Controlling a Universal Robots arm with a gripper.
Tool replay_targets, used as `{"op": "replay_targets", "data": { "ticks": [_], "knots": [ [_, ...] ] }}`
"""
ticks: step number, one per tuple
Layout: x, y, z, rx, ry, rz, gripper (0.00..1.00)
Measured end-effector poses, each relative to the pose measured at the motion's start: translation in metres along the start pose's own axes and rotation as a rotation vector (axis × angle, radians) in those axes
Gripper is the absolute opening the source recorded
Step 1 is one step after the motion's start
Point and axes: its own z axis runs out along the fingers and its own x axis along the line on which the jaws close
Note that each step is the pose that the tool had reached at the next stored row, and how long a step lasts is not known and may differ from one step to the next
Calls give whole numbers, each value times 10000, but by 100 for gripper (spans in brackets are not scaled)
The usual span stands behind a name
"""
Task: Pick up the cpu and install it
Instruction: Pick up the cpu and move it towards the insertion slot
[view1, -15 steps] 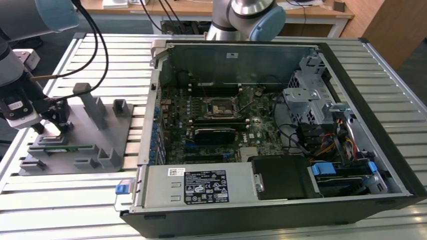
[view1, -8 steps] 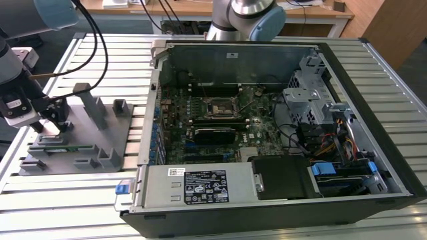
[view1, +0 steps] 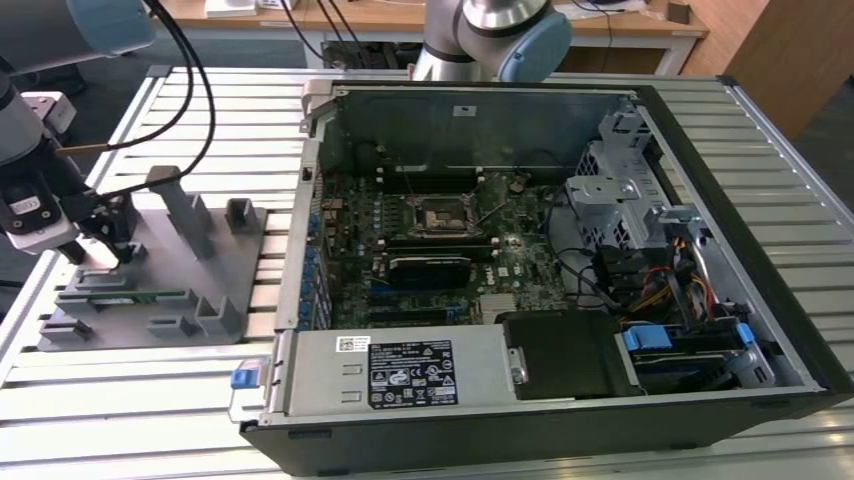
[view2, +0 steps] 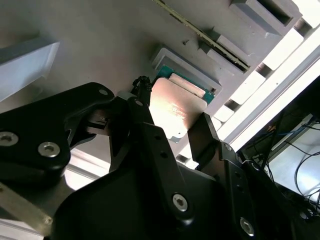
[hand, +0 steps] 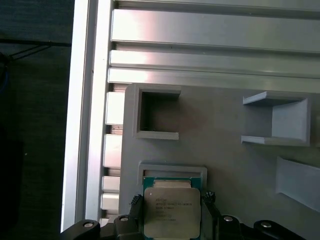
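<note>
I see the claw (hand: 172, 220) clamped on 2 opposite edges of the chip (hand: 172, 202), with the fixture (hand: 225, 150) walls well apart.

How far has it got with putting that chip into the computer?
Early days. Done: the gripper is at the grey fixture, its fingers closed on the sides of the cpu. In hand: the cpu is at its pocket on the fixture; I cannot tell whether it has lifted off. Left: the carry and the fitting, since the socket inside the computer case shows a dark, empty centre.
</note>
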Motion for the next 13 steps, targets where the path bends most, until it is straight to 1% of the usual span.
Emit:
{"op": "replay_targets", "data": {
  "ticks": [13],
  "knots": [
    [5,5,-44,1,-9,0,54]
  ]
}}
